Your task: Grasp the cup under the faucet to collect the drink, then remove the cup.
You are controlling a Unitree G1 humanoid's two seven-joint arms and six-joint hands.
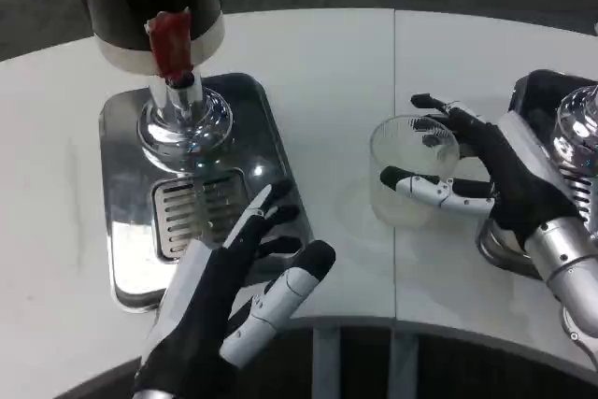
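A clear plastic cup [411,170] stands upright on the white table, right of the drink dispenser. My right hand [486,175] wraps around it from the right, with the thumb across its near side and the fingers along its far side. The dispenser's red faucet lever [170,39] hangs over a chrome base [262,119] with a slotted drip grille [196,207]; no cup is under it. My left hand [229,301] hovers over the base's front edge, fingers spread and holding nothing.
A second chrome dispenser [579,128] and its base [533,91] stand at the right edge, close behind my right wrist. The table's front edge [374,322] runs under my left hand. A seam [393,91] divides the tabletop.
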